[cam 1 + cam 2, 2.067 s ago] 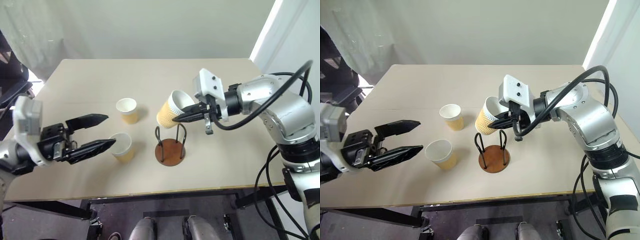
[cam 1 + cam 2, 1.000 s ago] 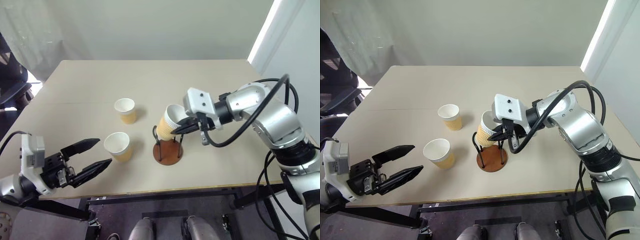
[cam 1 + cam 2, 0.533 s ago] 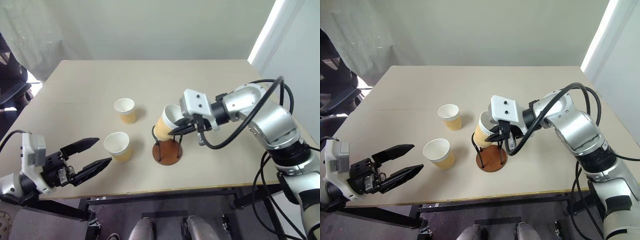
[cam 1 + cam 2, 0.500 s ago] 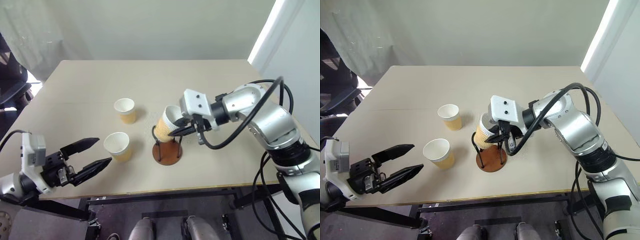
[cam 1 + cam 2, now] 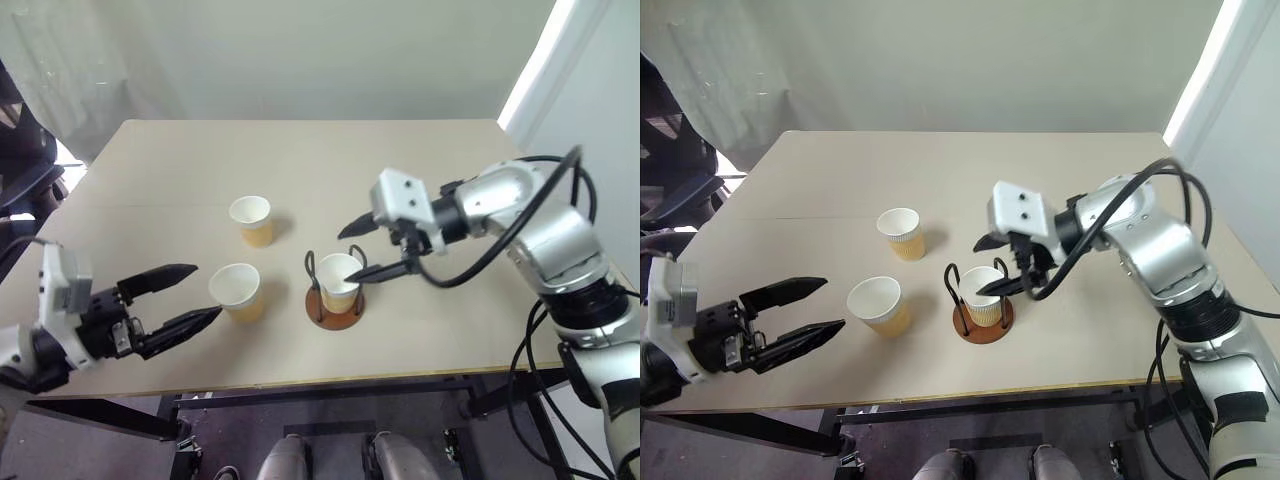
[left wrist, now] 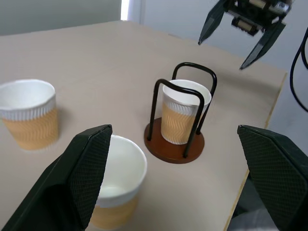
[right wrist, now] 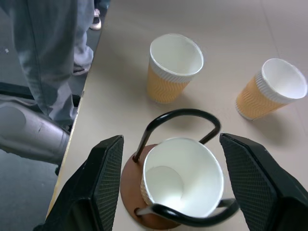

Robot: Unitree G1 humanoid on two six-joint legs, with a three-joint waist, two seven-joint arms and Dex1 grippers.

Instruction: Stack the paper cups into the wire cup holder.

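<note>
Table (image 5: 420, 150): light tan top; all task items are carried on it.
Wire cup holder (image 5: 335, 305): reddish-brown disc base w/ two dark wire loops, seen near table centre, toward front edge.
Cup in holder (image 5: 340, 282): one paper cup is seated upright on the base, between the loops, mouth up, white inside. No finger is seen touching it.
Near cup (image 5: 236, 291): stood upright on table at 9 o'clock from holder, apart from it.
Far cup (image 5: 251, 220): stood upright at approx 10–11 o'clock from holder, behind near cup, not touching it.
R gripper (image 5: 363, 250): held just above & at approx 2 o'clock of the seated cup; black fingers spread wide, nothing held. In R wrist view the two fingers are seen either side of the cup, clear of rim.
L gripper (image 5: 179, 297): hung off table's front-left edge, at 9 o'clock from near cup; fingers spread fully, empty, tips pointed toward near cup w/o contact.
Person: grey trouser legs (image 7: 57, 57) seen in R wrist view, beside table edge.
</note>
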